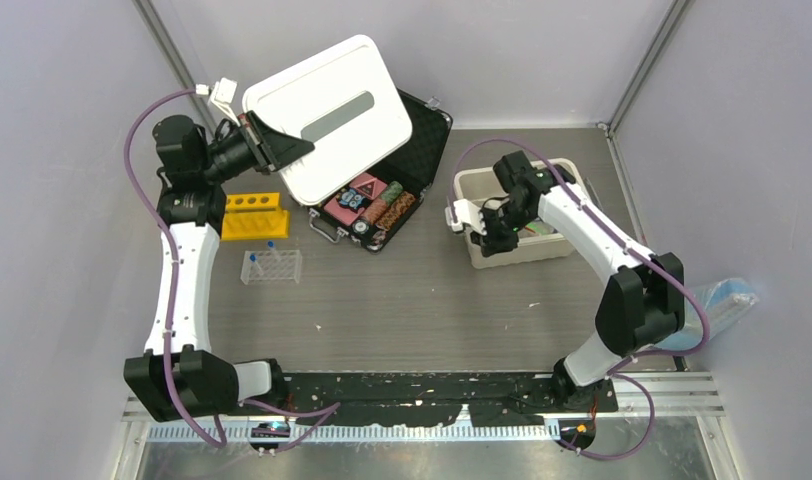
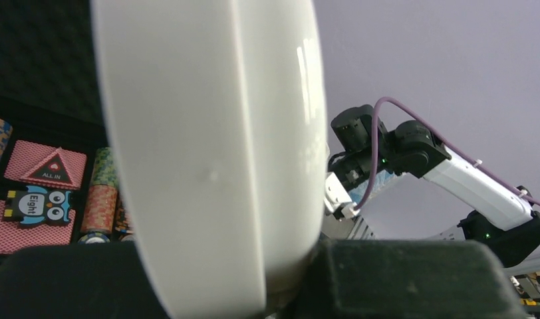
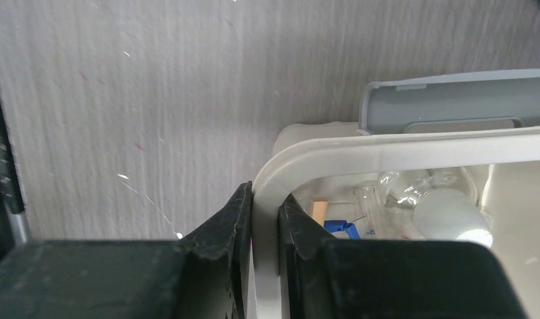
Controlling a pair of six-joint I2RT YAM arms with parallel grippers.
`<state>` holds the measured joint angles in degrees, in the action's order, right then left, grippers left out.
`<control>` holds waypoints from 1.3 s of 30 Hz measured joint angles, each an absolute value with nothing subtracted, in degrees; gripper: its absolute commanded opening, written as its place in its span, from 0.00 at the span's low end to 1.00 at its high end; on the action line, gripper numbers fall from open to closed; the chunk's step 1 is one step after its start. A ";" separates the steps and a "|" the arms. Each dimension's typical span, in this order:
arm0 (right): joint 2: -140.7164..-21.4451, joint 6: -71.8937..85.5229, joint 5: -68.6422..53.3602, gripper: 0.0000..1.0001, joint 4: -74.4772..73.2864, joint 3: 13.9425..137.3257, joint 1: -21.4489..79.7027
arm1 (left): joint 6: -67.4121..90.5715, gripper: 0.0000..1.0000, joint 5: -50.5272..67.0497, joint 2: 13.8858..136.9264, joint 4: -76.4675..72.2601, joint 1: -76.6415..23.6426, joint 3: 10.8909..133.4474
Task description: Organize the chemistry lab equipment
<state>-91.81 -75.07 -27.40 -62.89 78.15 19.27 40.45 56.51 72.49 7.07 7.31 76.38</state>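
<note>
Left arm (image 1: 187, 270): I see it reaching up the table's (image 1: 422, 310) left edge, wrist turned right toward the open case (image 1: 422, 140).
Right arm (image 1: 592, 225): elbow near the right edge, forearm folded back down to the bin (image 1: 557, 250) by the far right corner.
Counts: one yellow rack (image 1: 250, 215) and one clear rack (image 1: 272, 266) near the left edge, two tubes (image 1: 270, 243) in the clear one.
Left claw (image 1: 267, 148): nearly closed on the lid's (image 1: 327, 115) edge, holding it tilted over the case.
Right claw (image 3: 264, 206): pinching the bin's rim, one finger inside, one outside.

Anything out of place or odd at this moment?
Yes: an open black case of poker chips and cards sits beside the yellow tube rack, unrelated to lab work. The left gripper holds the white lid tilted above it; the right gripper pinches the bin rim.
</note>
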 measured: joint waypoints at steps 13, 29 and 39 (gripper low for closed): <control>-84.68 -46.68 -30.02 0.07 -50.74 71.20 40.53 | 40.01 0.00 53.76 70.54 8.47 7.31 75.48; -89.71 -16.16 -26.06 0.68 -28.14 70.32 55.94 | 37.06 0.00 52.25 66.78 14.63 7.64 71.81; -89.60 -14.41 -30.00 0.85 -28.77 74.83 53.76 | 40.10 0.00 55.64 68.93 12.67 6.74 71.44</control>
